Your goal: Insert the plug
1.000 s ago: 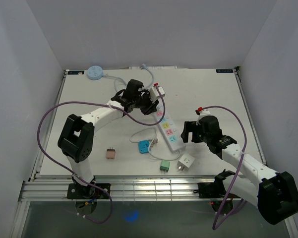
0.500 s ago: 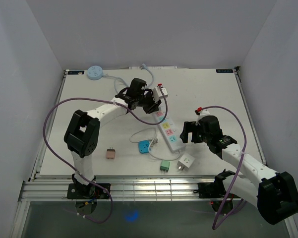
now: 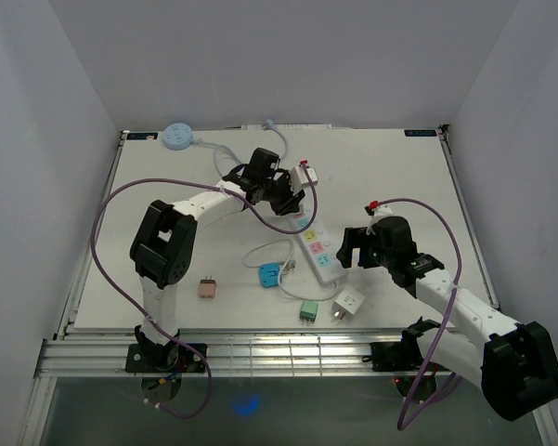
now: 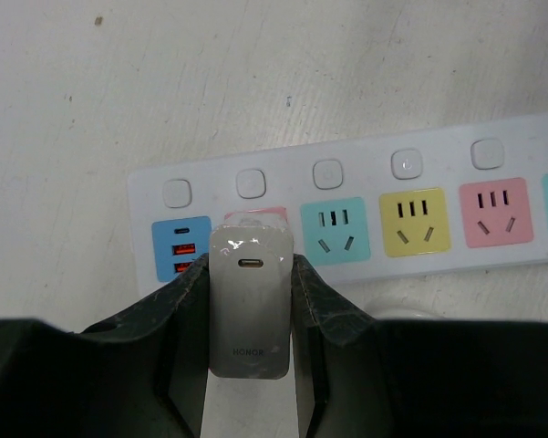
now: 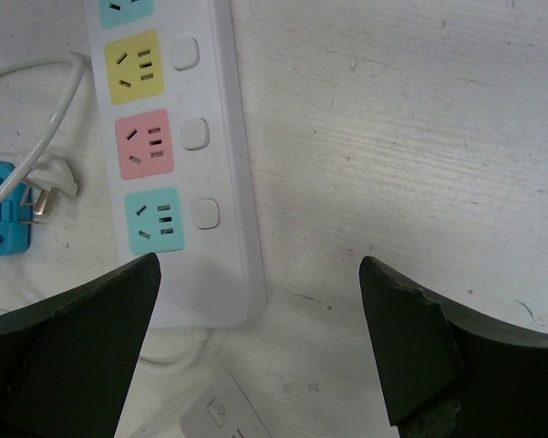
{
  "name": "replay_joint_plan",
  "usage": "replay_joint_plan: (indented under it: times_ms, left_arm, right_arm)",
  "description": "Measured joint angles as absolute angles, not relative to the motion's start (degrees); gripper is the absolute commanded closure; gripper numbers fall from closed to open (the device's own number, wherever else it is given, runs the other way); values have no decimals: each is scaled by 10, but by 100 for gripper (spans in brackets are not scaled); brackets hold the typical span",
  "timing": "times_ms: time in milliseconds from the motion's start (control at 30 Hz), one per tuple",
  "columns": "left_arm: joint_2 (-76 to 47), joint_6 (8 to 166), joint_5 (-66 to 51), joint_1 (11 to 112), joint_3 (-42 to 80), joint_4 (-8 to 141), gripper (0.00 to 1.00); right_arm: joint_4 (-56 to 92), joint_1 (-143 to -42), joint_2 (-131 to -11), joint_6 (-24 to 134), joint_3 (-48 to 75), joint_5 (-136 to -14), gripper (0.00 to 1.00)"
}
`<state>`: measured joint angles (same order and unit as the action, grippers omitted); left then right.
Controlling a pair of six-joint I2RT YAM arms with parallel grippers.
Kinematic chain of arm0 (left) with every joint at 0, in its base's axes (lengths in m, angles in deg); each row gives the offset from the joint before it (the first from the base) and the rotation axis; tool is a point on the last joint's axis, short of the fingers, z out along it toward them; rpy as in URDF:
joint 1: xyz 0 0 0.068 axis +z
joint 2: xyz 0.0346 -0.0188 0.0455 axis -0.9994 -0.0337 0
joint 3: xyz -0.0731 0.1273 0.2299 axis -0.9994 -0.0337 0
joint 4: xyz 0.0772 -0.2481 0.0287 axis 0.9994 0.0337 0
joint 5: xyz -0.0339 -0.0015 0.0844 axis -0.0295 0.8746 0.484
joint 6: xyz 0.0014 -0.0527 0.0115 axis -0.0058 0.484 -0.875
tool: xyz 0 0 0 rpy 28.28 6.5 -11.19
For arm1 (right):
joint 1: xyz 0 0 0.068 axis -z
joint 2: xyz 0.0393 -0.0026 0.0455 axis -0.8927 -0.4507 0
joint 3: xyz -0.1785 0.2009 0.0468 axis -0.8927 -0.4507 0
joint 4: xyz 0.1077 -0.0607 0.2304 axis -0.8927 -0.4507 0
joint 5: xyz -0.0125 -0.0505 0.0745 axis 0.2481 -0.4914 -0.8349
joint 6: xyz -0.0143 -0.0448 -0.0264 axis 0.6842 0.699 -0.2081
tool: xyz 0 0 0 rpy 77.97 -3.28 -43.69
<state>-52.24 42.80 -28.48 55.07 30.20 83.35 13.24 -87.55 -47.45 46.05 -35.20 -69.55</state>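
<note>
In the left wrist view a pale grey plug marked HONOR sits between my left gripper's black fingers, which are shut on its sides. Its front end covers the pink socket beside the blue USB panel of the white power strip. From above, the left gripper hovers over the far end of the power strip. My right gripper stands open beside the strip's near end. In the right wrist view, nothing is between the right gripper's fingers, and the power strip lies to their left.
A pink plug, a blue adapter, a green plug and a white adapter lie near the table's front. A white cable loops left of the strip. A round light-blue disc sits at the back left.
The left arm's elbow has swung right and farther over the table, and its gripper with the plug has shifted slightly right over the strip's far end. The right arm has not moved.
</note>
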Motion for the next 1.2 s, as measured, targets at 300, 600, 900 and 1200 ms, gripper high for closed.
replay_joint_plan:
  times_ms: [300,600,900,1200]
  left_arm:
    - [-527,428,-285,549,314,847,100]
    - [-544,426,-288,548,324,843,100]
    - [-554,424,-290,548,334,843,100]
    - [-585,412,-292,548,398,909,100]
  right_arm:
    - [134,-875,-475,461,-352,-699,5]
    - [134,-873,-476,461,-352,-702,5]
    - [134,-872,-477,461,-352,-706,5]
    - [134,-872,-485,461,-352,-710,5]
